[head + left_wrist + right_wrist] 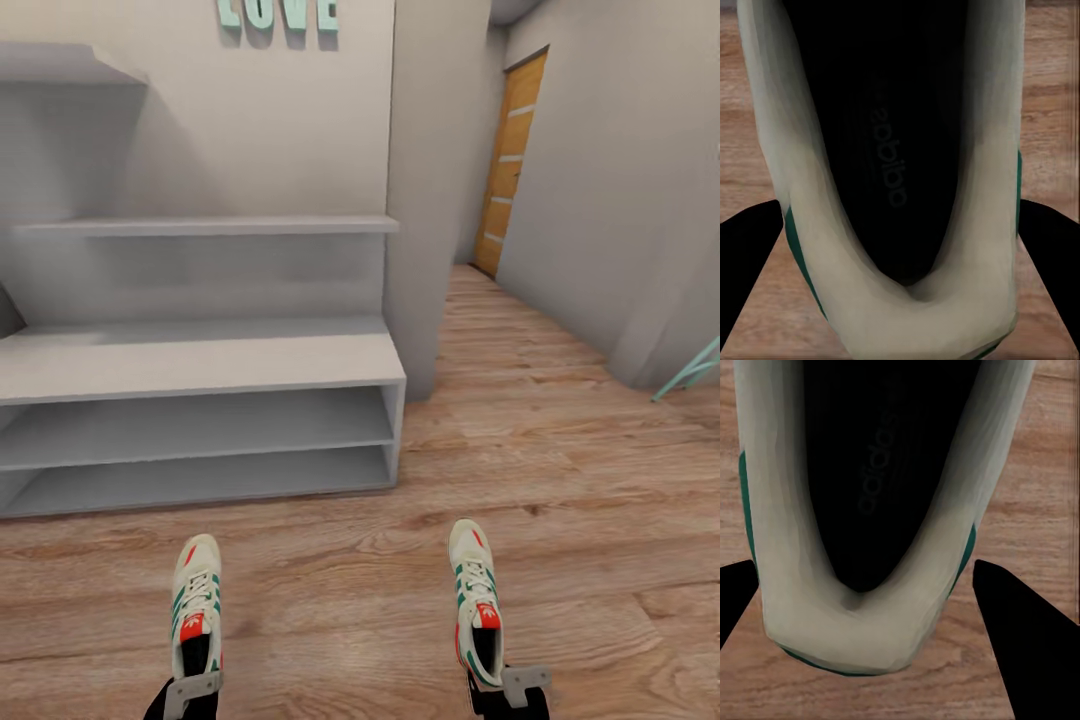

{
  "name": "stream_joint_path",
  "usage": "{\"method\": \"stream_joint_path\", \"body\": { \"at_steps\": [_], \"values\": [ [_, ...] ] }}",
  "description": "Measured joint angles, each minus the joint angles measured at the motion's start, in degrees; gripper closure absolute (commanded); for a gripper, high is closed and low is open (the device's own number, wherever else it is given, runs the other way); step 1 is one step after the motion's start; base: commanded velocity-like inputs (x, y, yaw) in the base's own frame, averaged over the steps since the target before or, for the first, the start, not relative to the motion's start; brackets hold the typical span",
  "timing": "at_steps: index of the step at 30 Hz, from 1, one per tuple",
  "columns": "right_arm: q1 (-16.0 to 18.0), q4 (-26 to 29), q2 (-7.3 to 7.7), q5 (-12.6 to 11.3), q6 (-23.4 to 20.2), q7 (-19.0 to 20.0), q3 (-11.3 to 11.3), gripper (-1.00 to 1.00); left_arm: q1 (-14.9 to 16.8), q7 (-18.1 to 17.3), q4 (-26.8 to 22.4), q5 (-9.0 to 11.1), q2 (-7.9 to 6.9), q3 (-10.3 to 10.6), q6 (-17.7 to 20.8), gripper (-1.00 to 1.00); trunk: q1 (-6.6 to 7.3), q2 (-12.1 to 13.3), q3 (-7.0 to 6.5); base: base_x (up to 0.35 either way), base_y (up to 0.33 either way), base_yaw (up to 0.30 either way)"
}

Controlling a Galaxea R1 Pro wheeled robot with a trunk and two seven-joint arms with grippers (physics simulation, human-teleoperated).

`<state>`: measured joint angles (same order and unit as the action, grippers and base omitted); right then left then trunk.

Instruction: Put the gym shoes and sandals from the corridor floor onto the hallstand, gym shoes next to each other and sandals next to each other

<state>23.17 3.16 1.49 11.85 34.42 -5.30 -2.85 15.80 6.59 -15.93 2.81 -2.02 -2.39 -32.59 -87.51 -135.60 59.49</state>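
Observation:
Two cream-white gym shoes with green stripes point toward the hallstand (200, 365). My left gripper (190, 690) is shut on the heel of the left gym shoe (195, 605). In the left wrist view its black fingers (750, 255) press both sides of that shoe (817, 247). My right gripper (510, 688) holds the heel of the right gym shoe (475, 595), and its fingers (1020, 645) flank the shoe (802, 615) above the corridor floor (340, 600). The hallstand's bench top and both lower tiers are bare. The sandals are out of view.
Two staggered wall shelves (210, 226) hang above the bench, with teal letters (278, 12) on the wall. A grey wall corner (430, 200) stands right of the rack. The corridor runs back to a wooden door (510, 160). A teal frame (690, 370) leans at far right.

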Motion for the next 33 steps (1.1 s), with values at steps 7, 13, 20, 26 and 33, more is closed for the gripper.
{"method": "stream_joint_path", "body": {
  "at_steps": [7,13,20,26,33],
  "values": [
    [0.0,-0.1,0.12,0.1,0.0,0.1,0.0,1.0,0.0,0.0,0.0,0.0,0.0,-0.1,0.0,1.0,0.0,0.0,0.0,0.0,-0.076,0.004],
    [0.0,0.0,0.19,0.0,0.0,0.0,0.0,1.0,0.0,0.0,0.0,-0.2,0.0,-0.1,0.1,1.0,0.0,0.0,0.0,0.0,-0.002,0.0],
    [0.0,0.0,0.19,0.0,0.0,0.0,0.0,1.0,0.1,-0.4,-0.1,-0.6,0.04,0.4,0.2,1.0,0.0,0.0,0.0,0.0,0.0,0.0],
    [0.0,-0.1,0.44,0.0,0.0,0.0,0.0,1.0,0.7,-2.5,-0.3,-0.6,-0.21,0.4,1.4,1.0,0.0,0.0,0.0,0.0,0.0,0.0],
    [0.0,-0.3,0.79,0.0,0.0,-0.1,0.0,1.0,6.8,-8.9,-1.6,-3.7,-0.13,0.6,11.5,1.0,0.0,0.0,-0.01,0.0,0.0,0.0]
  ]
}}
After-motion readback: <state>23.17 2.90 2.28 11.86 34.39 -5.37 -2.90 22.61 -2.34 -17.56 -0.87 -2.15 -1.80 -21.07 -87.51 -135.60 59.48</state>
